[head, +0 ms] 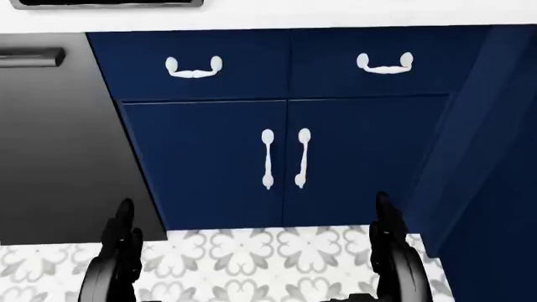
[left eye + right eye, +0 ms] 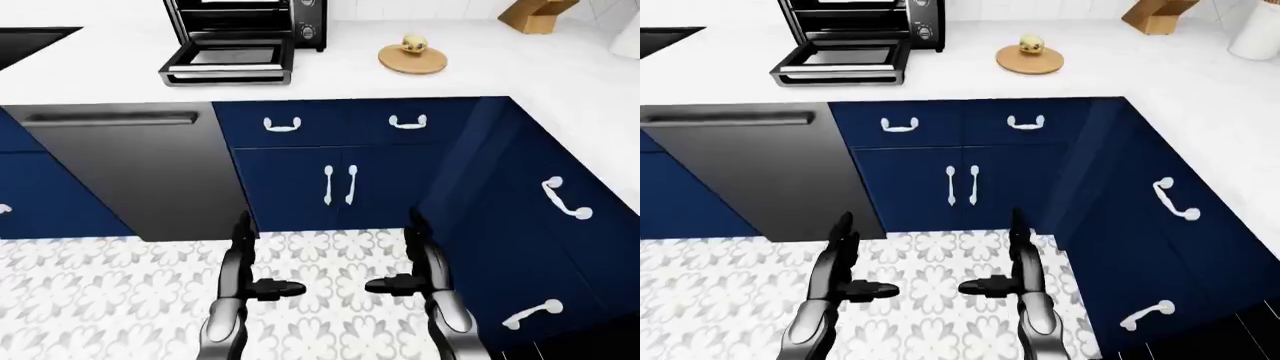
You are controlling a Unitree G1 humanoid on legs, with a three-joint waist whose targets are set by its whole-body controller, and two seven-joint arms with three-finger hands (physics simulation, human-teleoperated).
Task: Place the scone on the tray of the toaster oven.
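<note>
Standing on patterned floor tile (image 2: 120, 292) short of navy cabinets (image 2: 340, 180), both arms low at the bottom of the eye views. Left robot hand (image 2: 262, 285) released, fingers spread and holding nothing; right robot hand (image 2: 400, 283) likewise released and empty, the two facing each other with bare floor between them. Up on the white tabletop (image 2: 480, 82), scone (image 2: 415, 43) resting on a round wooden board (image 2: 412, 60), set in from the tabletop's near edge. Toaster oven (image 2: 250, 26) well to the left of the board, door (image 2: 228, 64) folded down flat and reaching close to that edge, tray (image 2: 232, 55) visible just inside. Bare tabletop between oven and board. Grey dishwasher front (image 2: 140, 172) below the oven. Cabinet run turning a corner along the right side of the view.
</note>
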